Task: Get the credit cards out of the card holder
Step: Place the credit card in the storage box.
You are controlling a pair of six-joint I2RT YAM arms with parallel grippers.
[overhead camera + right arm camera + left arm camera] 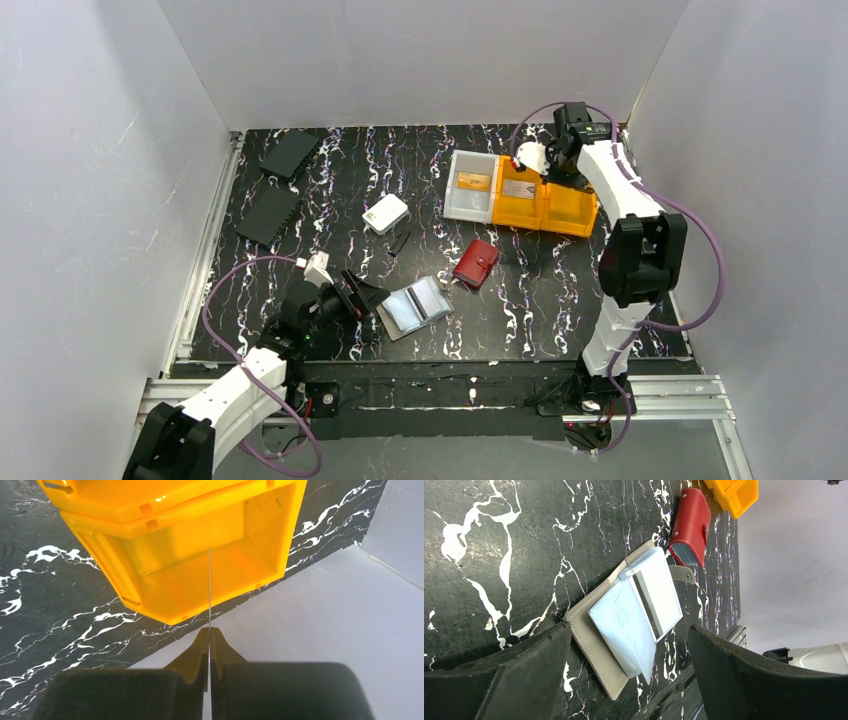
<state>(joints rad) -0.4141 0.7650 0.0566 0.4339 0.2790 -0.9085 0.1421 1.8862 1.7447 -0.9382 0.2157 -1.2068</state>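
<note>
The card holder [415,307] lies open near the table's front edge, its shiny silvery sleeves up; the left wrist view shows it [624,615] between my fingers. My left gripper [365,297] is open and empty, its jaws either side of the holder's near end [629,630]. My right gripper [557,158] is shut on a thin card [210,585], seen edge-on, above the right orange bin [200,587]. An orange-brown card [473,181] lies in the clear bin [470,205]. A silvery-grey card [518,188] lies in the middle orange bin [520,212].
A red wallet [476,263] lies right of the card holder and shows in the left wrist view [691,527]. A small white box [385,213] and a small black strip [399,242] sit mid-table. Two black flat panels [290,153] [268,215] lie at the back left.
</note>
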